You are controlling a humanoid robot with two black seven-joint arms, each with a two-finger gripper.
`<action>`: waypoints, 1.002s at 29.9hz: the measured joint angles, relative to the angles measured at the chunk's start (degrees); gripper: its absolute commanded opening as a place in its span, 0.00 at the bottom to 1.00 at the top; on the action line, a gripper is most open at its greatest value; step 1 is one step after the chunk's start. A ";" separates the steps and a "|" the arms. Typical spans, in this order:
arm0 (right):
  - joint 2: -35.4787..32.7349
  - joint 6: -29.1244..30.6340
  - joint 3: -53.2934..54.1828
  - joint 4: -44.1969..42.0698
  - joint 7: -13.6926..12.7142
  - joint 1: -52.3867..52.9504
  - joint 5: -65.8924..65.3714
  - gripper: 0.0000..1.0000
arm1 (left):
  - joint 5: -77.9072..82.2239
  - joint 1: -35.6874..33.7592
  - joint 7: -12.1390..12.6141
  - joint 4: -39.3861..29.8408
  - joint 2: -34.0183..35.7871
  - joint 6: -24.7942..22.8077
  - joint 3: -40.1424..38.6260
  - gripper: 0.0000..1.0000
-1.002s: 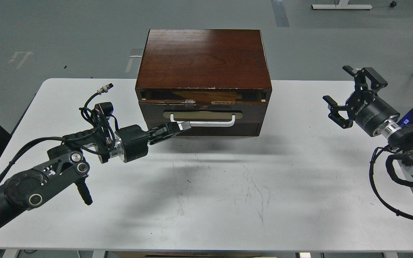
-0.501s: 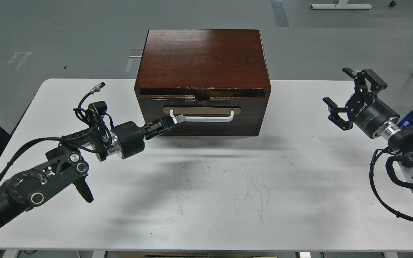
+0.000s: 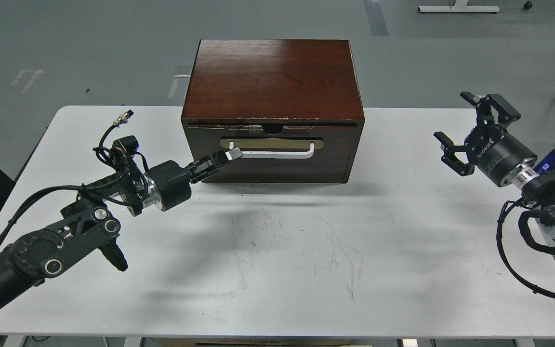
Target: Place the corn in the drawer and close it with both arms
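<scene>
The dark brown drawer (image 3: 335, 144) with its white bar handle (image 3: 277, 154) sits flush in the wooden cabinet (image 3: 272, 79); only a thin dark line shows along its chipped top edge. The corn is hidden from view. My left gripper (image 3: 231, 154) is shut and empty, its tips against the drawer front at the handle's left end. My right gripper (image 3: 460, 123) is open and empty, held above the table well to the right of the cabinet.
The cabinet stands at the back middle of the white table (image 3: 277, 270). A plain dark panel (image 3: 277, 171) lies below the drawer. Loose cables (image 3: 518, 260) hang by my right arm near the table's right edge.
The drawer, partly open a second ago, has slid shut as my left gripper pushed it back. The right arm has barely moved.
</scene>
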 measured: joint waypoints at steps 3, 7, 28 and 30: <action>0.00 0.00 0.05 0.06 0.00 -0.22 0.00 1.00 | -0.01 -0.10 0.01 0.16 -0.18 -0.11 0.18 0.00; 0.00 0.00 0.07 0.04 0.00 -0.34 0.00 1.00 | -0.01 -0.10 0.01 0.14 -0.29 -0.15 0.30 0.00; -1.40 0.18 1.11 0.16 0.00 -0.37 0.11 1.00 | -31.93 1.43 -6.11 -11.12 11.53 -13.12 -5.75 0.98; -1.40 0.14 1.13 0.17 0.00 -0.38 0.15 1.00 | -37.38 1.46 -6.11 -10.45 11.99 -13.08 -7.48 0.98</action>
